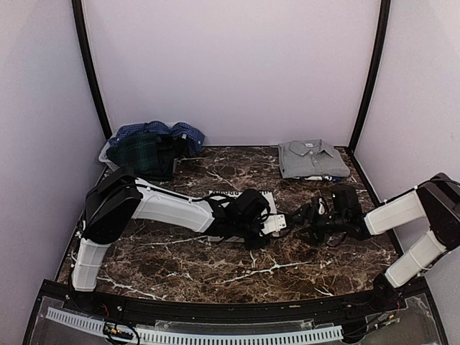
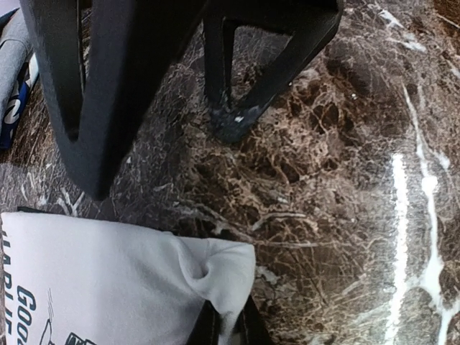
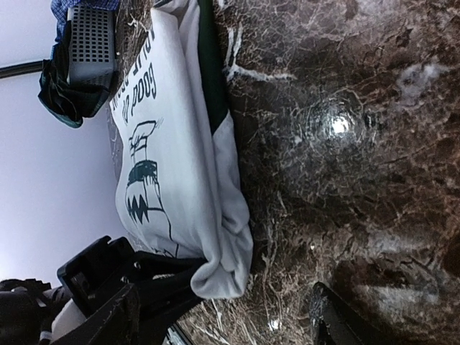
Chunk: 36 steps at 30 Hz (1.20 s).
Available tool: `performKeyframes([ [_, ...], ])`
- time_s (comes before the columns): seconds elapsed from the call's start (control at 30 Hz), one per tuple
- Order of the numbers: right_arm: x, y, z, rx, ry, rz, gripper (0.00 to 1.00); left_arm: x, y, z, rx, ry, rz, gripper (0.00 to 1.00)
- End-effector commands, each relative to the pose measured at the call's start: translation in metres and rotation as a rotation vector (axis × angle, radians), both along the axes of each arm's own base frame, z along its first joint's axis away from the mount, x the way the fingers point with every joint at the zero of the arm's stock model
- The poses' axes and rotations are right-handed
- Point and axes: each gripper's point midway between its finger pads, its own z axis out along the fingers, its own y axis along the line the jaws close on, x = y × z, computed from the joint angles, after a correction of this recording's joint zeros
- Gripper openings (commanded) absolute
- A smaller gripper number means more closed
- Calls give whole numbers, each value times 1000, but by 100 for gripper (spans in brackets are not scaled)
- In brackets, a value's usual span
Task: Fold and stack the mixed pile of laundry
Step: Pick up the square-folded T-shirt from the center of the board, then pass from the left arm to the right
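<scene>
From above: at the back right a grey polo shirt [image 1: 313,158] lies neatly folded, with what looks like another item's edge showing beneath it, so the stack is started. At the back left the pale basket [image 1: 106,152] holds the blue checked shirt [image 1: 162,133] and the dark green tartan shirt [image 1: 144,154], both bunched up and unfolded. In mid-table both arms meet over the white tee [image 1: 267,203]. The left gripper [image 1: 279,224] is at its right-hand edge, and the right gripper [image 1: 305,218] is just beside it.

Left wrist view: the left claw has pinched shut on a corner of the tee, and the cloth puckers right at its tips. The rest of the tee lies flat on the marble table [image 2: 345,215], black lettering up. Opposite, the right claw's two fingers stand wide apart with nothing between them, close to the tee but clear of it.

Right wrist view: the tee looks already doubled over, its dark green sleeve [image 3: 212,79] lying along one edge. The left claw grips its near corner.

My read: this tee is mid-fold, one or two items are done, and at least two shirts wait in the basket, so the task is under halfway.
</scene>
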Motion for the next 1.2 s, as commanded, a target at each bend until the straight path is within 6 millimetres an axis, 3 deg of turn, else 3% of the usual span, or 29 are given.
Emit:
performKeyframes([
  [0.0,14,13,4,73,-26,-36,77,-19,-14,40,-140,64,-32,2],
  [0.33,21,46,-9,150,19,-44,75,-18,-18,52,-196,83,-7,1],
  [0.5,17,49,-17,185,76,-86,73,-17,-20,65,-237,83,8,1],
  [0.77,9,57,-9,200,103,-119,76,-15,-21,80,-276,54,8,1],
  [1.17,51,58,-3,162,24,-284,63,-22,-24,83,-300,79,-18,1],
])
